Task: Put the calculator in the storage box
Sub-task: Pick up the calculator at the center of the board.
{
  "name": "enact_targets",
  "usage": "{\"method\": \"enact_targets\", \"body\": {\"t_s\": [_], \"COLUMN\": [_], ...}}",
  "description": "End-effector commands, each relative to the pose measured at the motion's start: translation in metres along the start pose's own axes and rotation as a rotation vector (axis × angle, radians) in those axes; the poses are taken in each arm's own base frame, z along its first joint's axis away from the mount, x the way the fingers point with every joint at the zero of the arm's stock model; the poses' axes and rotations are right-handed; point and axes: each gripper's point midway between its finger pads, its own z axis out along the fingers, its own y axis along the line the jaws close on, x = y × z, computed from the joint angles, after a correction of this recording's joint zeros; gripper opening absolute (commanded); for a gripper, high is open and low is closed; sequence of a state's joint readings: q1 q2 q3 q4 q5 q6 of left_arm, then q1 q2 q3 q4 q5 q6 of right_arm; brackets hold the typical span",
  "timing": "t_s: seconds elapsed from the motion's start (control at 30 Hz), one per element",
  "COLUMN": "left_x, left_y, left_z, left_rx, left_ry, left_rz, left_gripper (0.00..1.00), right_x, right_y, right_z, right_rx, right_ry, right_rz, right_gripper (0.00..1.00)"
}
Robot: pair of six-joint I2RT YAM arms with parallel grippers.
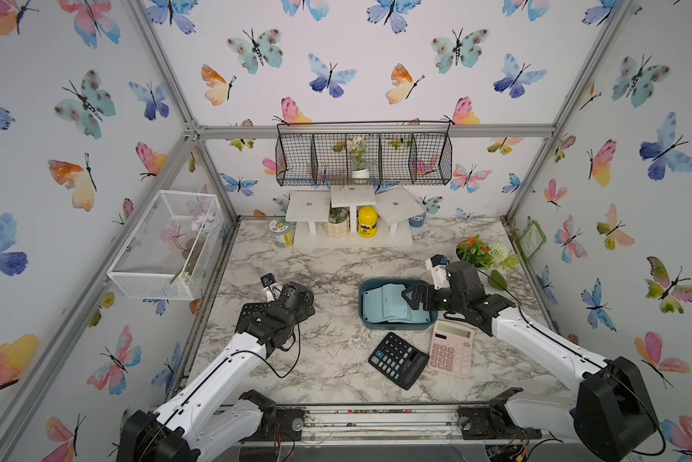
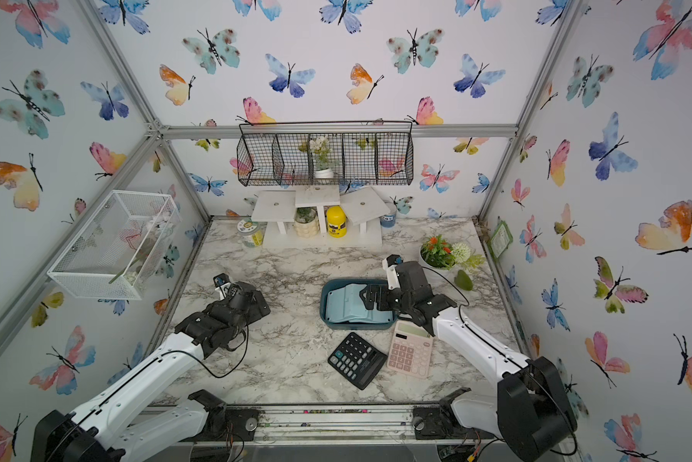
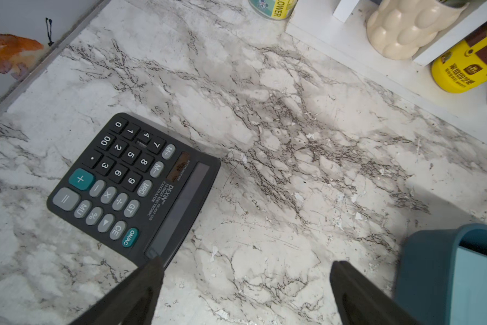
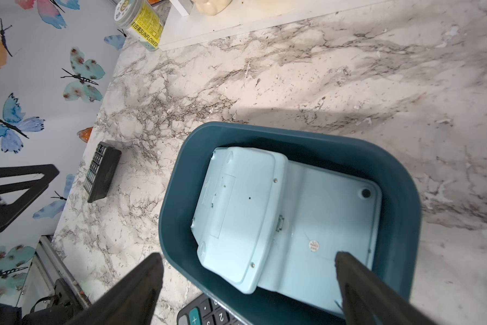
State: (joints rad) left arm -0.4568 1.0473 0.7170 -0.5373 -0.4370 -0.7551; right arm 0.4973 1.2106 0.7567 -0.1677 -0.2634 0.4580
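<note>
Likely light, stiff, slippery blue calculator [image 4: 236, 211] face down in storage box [image 4: 177, 197], best held by its side edges; right hand [image 4: 248, 257] and left hand [image 3: 246, 263] both wide, empty.

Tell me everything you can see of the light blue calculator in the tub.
The light blue calculator lies face down inside the dark teal storage box, askew to its walls. Its smooth plastic back shows a raised hump at one end, small screws, a dark round spot and a round sticker. The open right claw hangs over it.
</note>
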Motion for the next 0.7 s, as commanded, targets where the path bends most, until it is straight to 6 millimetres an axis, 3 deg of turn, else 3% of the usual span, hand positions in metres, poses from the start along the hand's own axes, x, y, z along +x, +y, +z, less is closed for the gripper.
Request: {"method": "enact_targets", "body": {"t_s": [0.0, 0.33, 0.5, 0.67], "left_x": [-0.004, 0.006, 0.01, 0.019], "left_y": [0.018, 0.029, 0.035, 0.047], "left_z": [0.016, 0.061, 0.071, 0.087], "left_rx": [-0.107, -0.274, -0.354, -0.427], "left_ry": [0.018, 0.122, 0.148, 0.189], "left_rz": [0.009, 0.046, 0.067, 0.078], "left_gripper": [0.99, 1.0, 0.84, 0.78], "right_x": [-0.005, -0.014, -0.012, -0.01], "right_y": [0.004, 0.013, 0.014, 0.014], "right_z": [-0.012, -0.045, -0.056, -0.063], "right_rx": [-0.01, -0.023, -0.033, -0.03], "right_ry": [-0.055, -0.16, -0.197, -0.216], "right_rz": [-0.035, -0.102, -0.13, -0.139], "right_gripper": [0.98, 0.99, 0.98, 0.98]}}
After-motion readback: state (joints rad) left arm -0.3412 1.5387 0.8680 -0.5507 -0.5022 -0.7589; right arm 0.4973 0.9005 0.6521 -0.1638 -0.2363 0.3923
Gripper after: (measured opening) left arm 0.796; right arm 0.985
